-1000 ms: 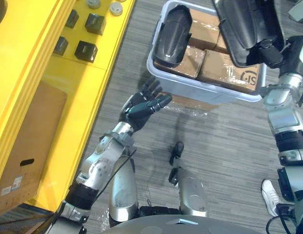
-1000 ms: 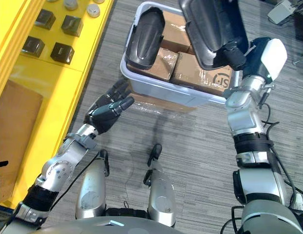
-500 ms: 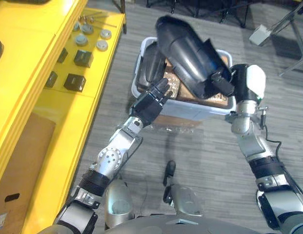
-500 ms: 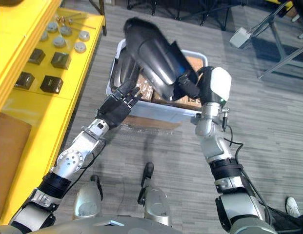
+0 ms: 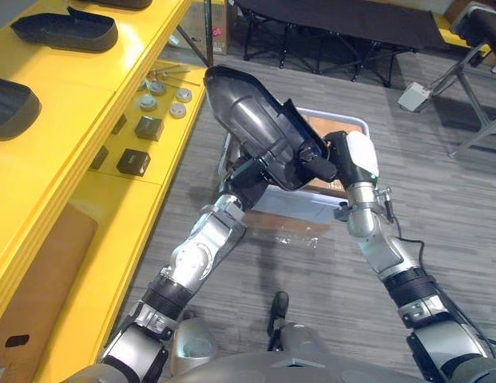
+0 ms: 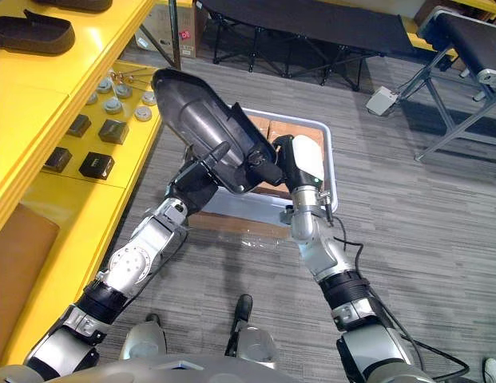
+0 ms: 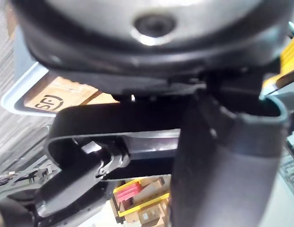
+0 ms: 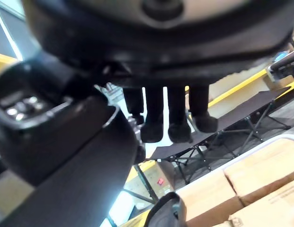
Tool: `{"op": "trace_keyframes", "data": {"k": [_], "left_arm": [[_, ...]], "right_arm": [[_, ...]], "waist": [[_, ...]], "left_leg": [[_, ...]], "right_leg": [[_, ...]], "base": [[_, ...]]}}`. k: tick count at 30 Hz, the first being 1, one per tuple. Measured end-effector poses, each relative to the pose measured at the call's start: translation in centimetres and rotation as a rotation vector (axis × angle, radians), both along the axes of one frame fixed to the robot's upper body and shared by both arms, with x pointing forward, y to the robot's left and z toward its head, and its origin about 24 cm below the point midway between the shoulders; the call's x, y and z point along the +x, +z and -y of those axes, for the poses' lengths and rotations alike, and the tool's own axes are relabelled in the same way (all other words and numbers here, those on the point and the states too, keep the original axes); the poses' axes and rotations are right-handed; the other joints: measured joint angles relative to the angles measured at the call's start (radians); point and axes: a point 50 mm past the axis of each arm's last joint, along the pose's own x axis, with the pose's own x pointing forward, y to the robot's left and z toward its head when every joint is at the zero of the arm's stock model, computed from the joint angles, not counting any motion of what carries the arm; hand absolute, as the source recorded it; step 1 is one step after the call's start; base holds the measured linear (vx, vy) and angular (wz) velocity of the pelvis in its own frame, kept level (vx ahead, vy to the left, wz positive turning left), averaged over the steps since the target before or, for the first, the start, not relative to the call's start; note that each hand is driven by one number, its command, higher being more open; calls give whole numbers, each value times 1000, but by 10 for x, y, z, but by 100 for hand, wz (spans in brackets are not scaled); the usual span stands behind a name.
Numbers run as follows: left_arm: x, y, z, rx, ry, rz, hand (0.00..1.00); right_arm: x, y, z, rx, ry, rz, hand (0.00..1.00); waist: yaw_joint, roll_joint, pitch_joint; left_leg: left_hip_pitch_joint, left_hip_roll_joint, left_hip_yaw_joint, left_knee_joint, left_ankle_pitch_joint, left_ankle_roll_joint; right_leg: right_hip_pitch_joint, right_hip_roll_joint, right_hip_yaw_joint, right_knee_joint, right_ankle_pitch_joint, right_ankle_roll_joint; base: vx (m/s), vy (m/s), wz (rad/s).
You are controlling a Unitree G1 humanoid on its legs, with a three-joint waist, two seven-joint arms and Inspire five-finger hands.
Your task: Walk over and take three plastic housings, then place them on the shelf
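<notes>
Since the earlier frame, the black housing (image 5: pixel 251 120) had swung higher above the grey bin (image 5: pixel 295 209), nearer the yellow shelf (image 5: pixel 88 88). The right hand (image 5: pixel 327 159) had its fingers (image 8: pixel 177 127) clamped on the housing's edge. The left hand (image 6: pixel 193 182) lay against its underside, fingers fully open. At least three other housings (image 5: pixel 68 28) lay on the shelf.

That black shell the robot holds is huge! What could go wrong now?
The plastic housing is gripped at one end by the right hand, with the left hand beneath it, so it might tip and drop into the bin. Its long far end could also bump the yellow shelf or knock the small black boxes.
</notes>
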Motion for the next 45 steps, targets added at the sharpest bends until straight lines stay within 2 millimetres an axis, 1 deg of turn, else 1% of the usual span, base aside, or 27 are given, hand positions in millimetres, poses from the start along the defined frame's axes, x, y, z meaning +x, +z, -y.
{"op": "trace_keyframes", "data": {"k": [5,7,8,12,14,17,18,21,24,27,30,33,34,39,41,43,44,45], "left_arm": [[-1,-4,2,130,10,12,100],[-1,-6,1,171,32,9,100],[-1,-7,0,188,46,0,0],[-3,-13,-3,231,113,-50,0],[-4,-14,-5,222,148,-54,0],[-8,-18,-7,198,227,-77,0],[-9,-22,-11,207,273,-98,0],[-12,-28,-26,198,387,-137,0],[-13,-28,-28,190,425,-138,0],[-14,-27,-29,227,461,-112,0],[-20,-30,-28,218,470,-121,0],[-21,-30,-25,209,467,-124,0],[-21,-29,-25,206,467,-124,0],[-21,-28,-25,213,476,-109,0],[-20,-25,-29,204,527,-93,0],[-18,-14,-40,158,662,-52,0],[-18,-11,-41,165,681,-31,0],[-19,3,-46,184,728,48,0]], "right_arm": [[-6,-11,-3,9,20,-25,0],[-6,-14,-8,26,27,-35,0],[-7,-16,-11,28,40,-43,0],[-14,-28,-18,52,63,-87,0],[-16,-32,-21,61,72,-106,0],[-24,-42,-28,91,80,-142,0],[-27,-43,-32,108,91,-140,0],[-35,-37,-44,128,153,-103,0],[-36,-37,-50,158,154,-100,0],[-40,-38,-57,201,158,-99,0],[-45,-42,-57,213,157,-106,0],[-47,-44,-56,224,148,-100,0],[-48,-44,-56,226,146,-97,100],[-52,-45,-57,251,144,-82,100],[-57,-46,-59,279,155,-76,100],[-72,-49,-69,336,214,-87,100],[-75,-48,-71,348,221,-89,100],[-81,-45,-75,414,233,-91,100]], "waist": [[19,-2,-27],[20,-3,-29],[20,-3,-35],[23,-4,-53],[22,-5,-54],[22,-10,-72],[19,-10,-77],[17,-9,-78],[23,-5,-83],[21,-1,-89],[16,6,-107],[14,10,-110],[14,11,-111],[1,21,-120],[-2,23,-122],[-10,27,-124],[-10,27,-124],[-7,27,-124]], "left_leg": [[17,-2,-7,-30,20,-5],[28,-3,-7,-48,30,-6],[28,-3,-8,-56,36,-9],[44,-2,-7,-77,45,-13],[45,-2,-7,-78,46,-13],[48,-1,-6,-85,46,-14],[50,0,-4,-86,46,-14],[58,1,3,-87,45,-15],[59,0,3,-86,45,-15],[60,1,4,-86,45,-15],[63,1,8,-86,44,-17],[65,2,10,-86,44,-17],[66,2,11,-86,44,-17],[83,2,15,-97,43,-18],[91,2,18,-105,45,-18],[98,8,24,-106,43,-22],[98,10,25,-106,43,-22],[98,15,25,-105,42,-24]], "right_leg": [[7,0,-10,0,-8,1],[10,0,-11,0,-11,0],[8,1,-14,-1,-14,3],[11,4,-15,-1,-14,0],[11,4,-15,-1,-14,0],[10,6,-16,-1,-14,1],[10,6,-16,-1,-15,2],[10,7,-12,-1,-17,2],[11,7,-12,-1,-18,3],[11,7,-12,-1,-20,2],[12,7,-10,-1,-21,2],[12,8,-9,-1,-22,1],[12,8,-9,-1,-22,1],[23,9,-7,-1,-28,1],[24,10,-5,-1,-30,-1],[25,17,2,-1,-31,-6],[25,19,3,-1,-31,-7],[25,23,2,-1,-31,-8]], "base": [[-9,-8,5],[0,0,0],[0,0,0],[0,0,0],[0,0,0],[11,5,-1],[38,19,-7],[19,13,-5],[0,0,0],[0,0,0],[16,17,-2],[0,0,0],[0,0,0],[0,0,0],[11,11,-6],[25,6,-11],[28,4,-6],[0,0,0]]}}
